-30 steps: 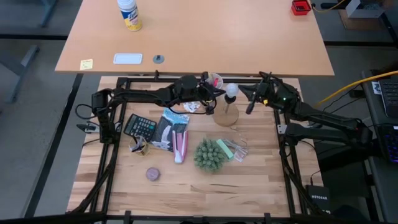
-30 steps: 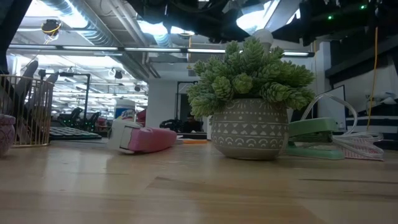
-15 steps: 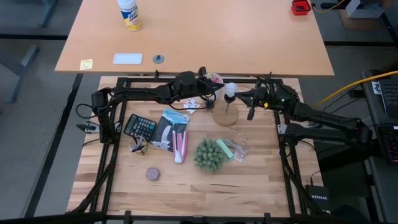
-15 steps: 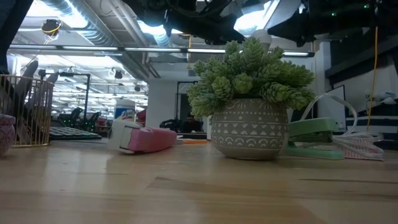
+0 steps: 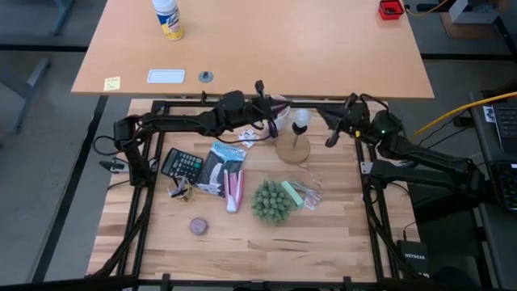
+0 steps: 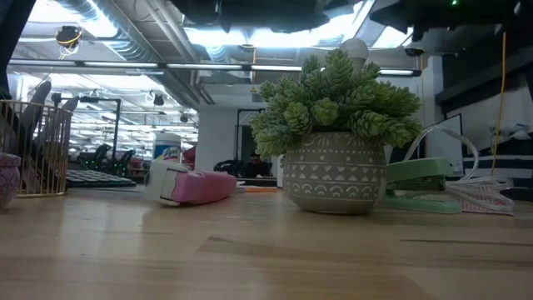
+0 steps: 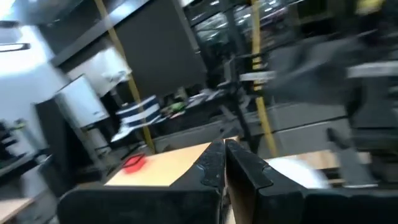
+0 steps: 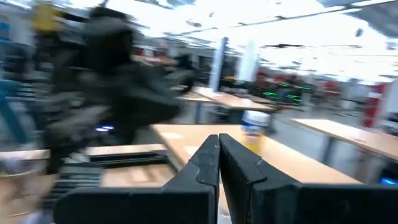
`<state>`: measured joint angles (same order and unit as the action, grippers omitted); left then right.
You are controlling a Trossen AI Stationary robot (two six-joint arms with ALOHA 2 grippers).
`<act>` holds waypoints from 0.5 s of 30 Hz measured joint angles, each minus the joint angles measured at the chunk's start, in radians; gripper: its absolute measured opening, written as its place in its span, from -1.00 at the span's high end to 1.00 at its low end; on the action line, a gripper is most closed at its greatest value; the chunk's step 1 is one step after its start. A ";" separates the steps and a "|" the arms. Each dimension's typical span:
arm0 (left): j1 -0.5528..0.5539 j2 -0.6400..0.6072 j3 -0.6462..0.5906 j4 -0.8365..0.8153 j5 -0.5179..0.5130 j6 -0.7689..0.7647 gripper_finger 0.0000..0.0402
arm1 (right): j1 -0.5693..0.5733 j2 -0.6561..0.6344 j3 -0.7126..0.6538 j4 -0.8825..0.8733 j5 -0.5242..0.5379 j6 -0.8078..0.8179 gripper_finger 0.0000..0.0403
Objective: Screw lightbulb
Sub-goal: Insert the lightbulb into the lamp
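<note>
A: High view — where's the lightbulb [image 5: 300,119]?
B: Upright in the socket on the wooden disc [image 5: 293,150], at the bench's [image 5: 323,234] far side, between my tools.
A: And those?
B: Left tool [image 5: 260,86] and right tool [image 5: 330,139] both pressed together, holding nothing.

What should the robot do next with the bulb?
Probably bring one claw back and open it around the bulb. The bulb stands upright on the wooden disc, and both the left claw and right claw are shut, empty and off to its sides.
</note>
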<state>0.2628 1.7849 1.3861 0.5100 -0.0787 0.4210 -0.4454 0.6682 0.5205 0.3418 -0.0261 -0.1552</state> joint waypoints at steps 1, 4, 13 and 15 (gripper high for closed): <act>-0.009 0.000 0.000 -0.002 0.017 0.000 0.97 | 0.000 0.000 0.000 0.000 0.034 -0.011 0.92; -0.035 0.001 0.000 -0.033 0.103 0.000 0.97 | 0.000 0.016 0.000 -0.010 0.107 -0.039 0.92; -0.078 0.019 0.000 -0.204 0.146 -0.002 0.97 | 0.000 0.128 0.000 -0.026 0.113 -0.045 0.92; -0.074 0.037 0.000 -0.194 0.144 0.002 0.97 | 0.000 0.147 0.000 -0.023 0.114 -0.037 0.92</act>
<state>0.1887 1.8220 1.3857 0.3162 0.0650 0.4232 -0.4458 0.8154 0.5202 0.3185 0.0875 -0.1925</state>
